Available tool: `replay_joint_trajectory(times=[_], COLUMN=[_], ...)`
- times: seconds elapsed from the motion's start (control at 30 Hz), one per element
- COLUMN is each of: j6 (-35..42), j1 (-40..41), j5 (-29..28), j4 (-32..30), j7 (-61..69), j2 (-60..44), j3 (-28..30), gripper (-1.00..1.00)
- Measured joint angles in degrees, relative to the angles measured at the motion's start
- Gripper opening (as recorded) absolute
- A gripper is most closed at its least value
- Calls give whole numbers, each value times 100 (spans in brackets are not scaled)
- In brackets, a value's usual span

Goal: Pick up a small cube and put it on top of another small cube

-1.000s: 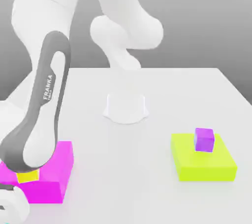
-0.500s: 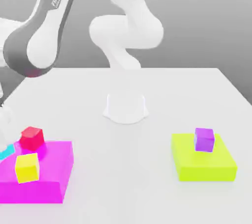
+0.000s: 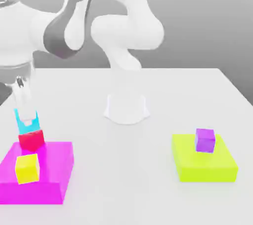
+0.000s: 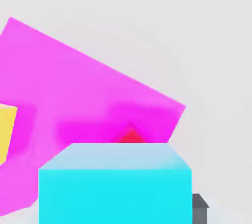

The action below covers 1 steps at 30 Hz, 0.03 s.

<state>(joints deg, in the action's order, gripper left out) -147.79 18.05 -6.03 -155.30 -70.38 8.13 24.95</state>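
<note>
a small plain cyan cube (image 3: 26,120) sits directly on top of a small plain red cube (image 3: 31,139) at the exterior view's left, the two touching and forming a short stack. the cyan cube rests upright, its lower edge meeting the red cube's top face, and appears roughly the same size as the cube beneath it. the red cube stands at the back edge of a flat magenta block (image 3: 49,174), slightly turned so one corner faces forward. in the hand view the cyan cube (image 4: 115,183) fills the foreground, its top face pale and its front face bright, with only a sliver of the red cube (image 4: 131,136) visible just past it.
</note>
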Motion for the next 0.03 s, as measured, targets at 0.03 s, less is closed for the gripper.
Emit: replay_joint_trajectory(times=[0.03], j6=[0], j1=[0], j5=[0], j4=[0], j7=[0], j2=[0], j3=[0], gripper=[100])
